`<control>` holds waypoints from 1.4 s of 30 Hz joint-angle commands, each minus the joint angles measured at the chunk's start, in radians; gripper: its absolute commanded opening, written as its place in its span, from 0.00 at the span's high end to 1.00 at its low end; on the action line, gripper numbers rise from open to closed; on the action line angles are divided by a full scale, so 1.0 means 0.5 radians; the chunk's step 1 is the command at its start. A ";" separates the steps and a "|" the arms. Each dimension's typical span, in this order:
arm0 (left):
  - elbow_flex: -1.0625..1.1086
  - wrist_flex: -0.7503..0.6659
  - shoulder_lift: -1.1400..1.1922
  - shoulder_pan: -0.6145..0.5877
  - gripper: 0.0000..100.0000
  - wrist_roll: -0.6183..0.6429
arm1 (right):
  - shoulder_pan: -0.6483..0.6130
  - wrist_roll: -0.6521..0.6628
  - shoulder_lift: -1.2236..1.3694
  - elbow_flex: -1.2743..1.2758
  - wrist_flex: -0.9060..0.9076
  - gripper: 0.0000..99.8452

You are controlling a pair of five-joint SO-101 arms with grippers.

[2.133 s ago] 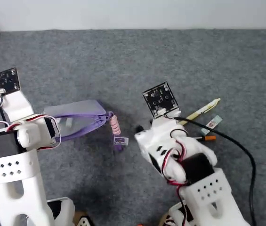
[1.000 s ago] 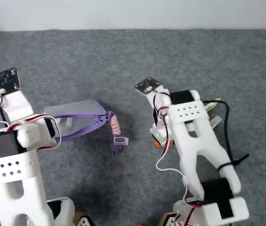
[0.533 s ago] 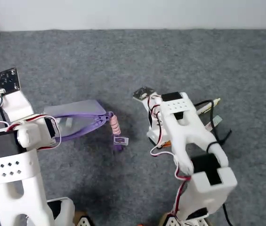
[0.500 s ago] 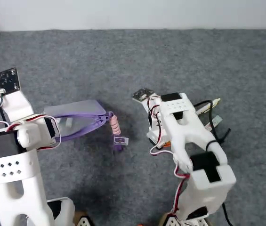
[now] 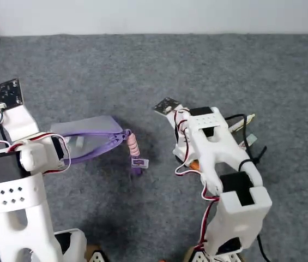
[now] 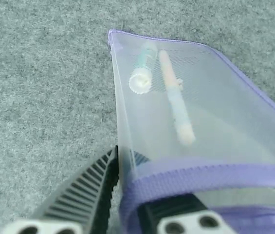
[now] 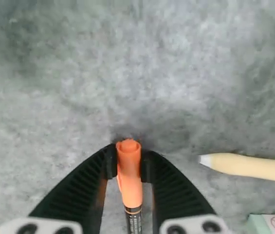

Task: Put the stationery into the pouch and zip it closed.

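Note:
A translucent pouch [image 5: 88,136] with a purple zip band lies left of centre, and its pink coil pull [image 5: 134,144] hangs off its right end. My left gripper [image 6: 127,195] is shut on the pouch [image 6: 186,122] at its zip edge. A pen and a glue stick lie inside it. My right gripper [image 7: 128,168] is shut on an orange pen [image 7: 128,170], tip close above the carpet. In the high view the orange pen [image 5: 193,164] peeks out under the right arm [image 5: 208,142]. A pale yellow pen [image 7: 247,165] lies just beside the gripper.
Grey carpet covers the whole table. The yellow pen [image 5: 246,119] and a small eraser [image 5: 250,141] lie right of the right arm, partly under its black cable. A small tag [image 5: 139,162] hangs from the zip pull between the arms.
The right arm has come down to the carpet. The orange pen that lay to its right now sits in its gripper, farther left. The left arm and pouch have kept still.

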 commanded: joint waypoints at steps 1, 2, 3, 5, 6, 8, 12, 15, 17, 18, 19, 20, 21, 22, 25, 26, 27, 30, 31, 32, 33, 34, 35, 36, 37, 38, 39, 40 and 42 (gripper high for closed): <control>-0.097 -0.012 -0.003 -0.006 0.99 0.012 | -0.017 0.012 -0.327 -0.021 0.130 0.99; -0.097 -0.012 -0.003 -0.006 0.99 0.012 | -0.020 0.012 -0.416 -0.021 0.176 0.99; -0.097 -0.012 -0.003 -0.006 0.99 0.012 | -0.035 0.012 -0.511 -0.021 0.222 0.99; -0.097 -0.015 -0.003 -0.006 0.99 0.012 | -0.066 0.006 -0.720 -0.021 0.348 0.99; -0.097 -0.015 -0.003 -0.006 0.99 0.012 | -0.091 -0.028 -0.836 -0.021 0.410 0.99; -0.097 -0.015 -0.003 -0.006 0.99 0.012 | -0.152 -0.157 -1.057 -0.021 0.505 0.99; -0.106 -0.031 -0.009 -0.006 0.99 0.015 | -0.321 -0.417 -1.435 -0.021 0.655 0.99; -0.109 -0.031 -0.012 -0.006 0.99 0.015 | -0.483 -0.638 -1.677 -0.021 0.661 0.99; -0.109 -0.031 -0.012 -0.006 0.99 0.015 | -0.624 -0.779 -1.809 -0.021 0.637 0.99; -0.109 -0.031 -0.006 -0.006 0.99 0.015 | -0.698 -0.853 -1.867 -0.021 0.597 0.99; -0.109 -0.043 -0.006 -0.006 0.99 0.015 | -0.772 -0.927 -1.926 -0.021 0.551 0.99; -0.106 -0.055 -0.006 -0.006 0.99 0.015 | -0.842 -0.997 -1.975 -0.028 0.483 0.99; -0.109 -0.058 -0.009 -0.006 0.99 0.015 | -0.910 -1.065 -2.015 -0.031 0.407 0.99; -0.109 -0.058 -0.009 -0.006 0.99 0.015 | -0.971 -1.129 -2.058 -0.031 0.327 0.99; -0.109 -0.058 -0.003 -0.006 0.99 0.015 | -1.152 -1.280 -2.156 -0.031 0.097 0.99; -0.109 -0.058 -0.003 -0.006 0.99 0.015 | -1.204 -1.301 -2.183 -0.031 0.014 0.99; -0.109 -0.058 -0.006 -0.006 0.99 0.015 | -1.250 -1.307 -2.205 -0.031 -0.075 0.99; -0.109 -0.058 -0.012 -0.006 0.99 0.015 | -1.343 -1.307 -2.242 -0.031 -0.364 0.99; -0.109 -0.055 -0.015 -0.006 0.99 0.015 | -1.358 -1.307 -2.245 -0.031 -0.465 0.99; -0.109 -0.052 -0.015 -0.006 0.99 0.015 | -1.364 -1.295 -2.248 -0.031 -0.566 0.99; -0.109 -0.052 -0.015 -0.006 0.99 0.015 | -1.376 -1.252 -2.245 -0.031 -0.658 0.99; -0.109 -0.052 -0.015 -0.006 0.99 0.015 | -1.389 -1.181 -2.242 -0.031 -0.744 0.99; -0.109 -0.052 -0.015 -0.006 0.99 0.015 | -1.395 -1.111 -2.239 -0.031 -0.836 0.99; -0.109 -0.052 -0.015 -0.006 0.99 0.015 | -1.401 -1.046 -2.236 -0.025 -0.925 0.99; -0.109 -0.052 -0.015 -0.006 0.99 0.015 | -1.410 -0.997 -2.229 -0.018 -0.993 0.99; -0.109 -0.052 -0.015 -0.006 0.99 0.015 | -1.413 -0.964 -2.208 -0.018 -1.048 0.99; -0.109 -0.052 -0.015 -0.006 0.99 0.015 | -1.413 -0.936 -2.177 -0.018 -1.091 0.99; -0.109 -0.052 -0.015 -0.006 0.99 0.015 | -1.413 -0.921 -2.143 -0.018 -1.119 0.99; -0.109 -0.052 -0.015 -0.006 0.99 0.015 | -1.410 -0.908 -2.082 -0.018 -1.183 0.99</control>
